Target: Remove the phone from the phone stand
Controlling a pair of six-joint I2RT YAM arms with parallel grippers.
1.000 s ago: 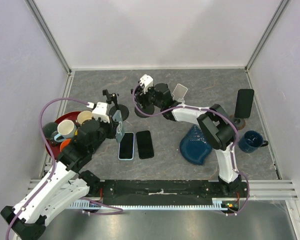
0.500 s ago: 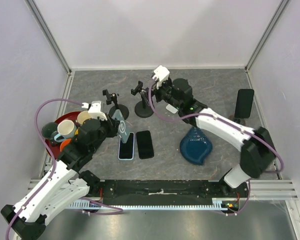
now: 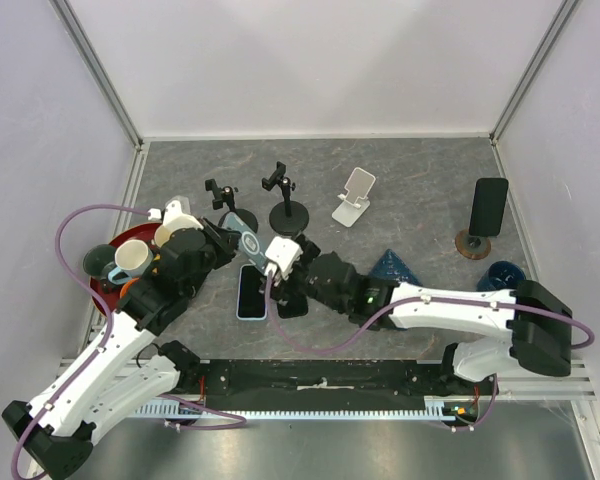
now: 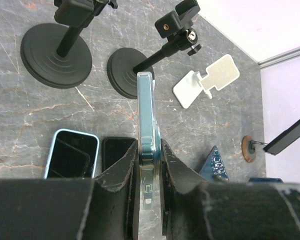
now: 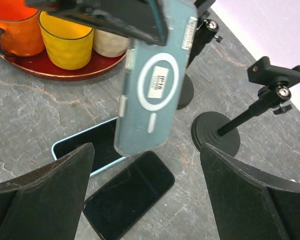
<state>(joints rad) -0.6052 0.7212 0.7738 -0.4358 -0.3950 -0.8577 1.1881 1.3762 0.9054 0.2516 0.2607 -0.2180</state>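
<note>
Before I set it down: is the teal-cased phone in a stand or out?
Out. The left gripper is shut on the teal-cased phone, held edge-up, clear of the two empty black clamp stands.

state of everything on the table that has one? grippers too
left gripper: shut on teal phone
teal phone: held above the table
right gripper: open, empty
light-blue phone: flat, screen up
black phone: flat on table
near-tray clamp stand: empty
middle clamp stand: empty
white stand: empty
far-right phone: upright on round stand
</note>
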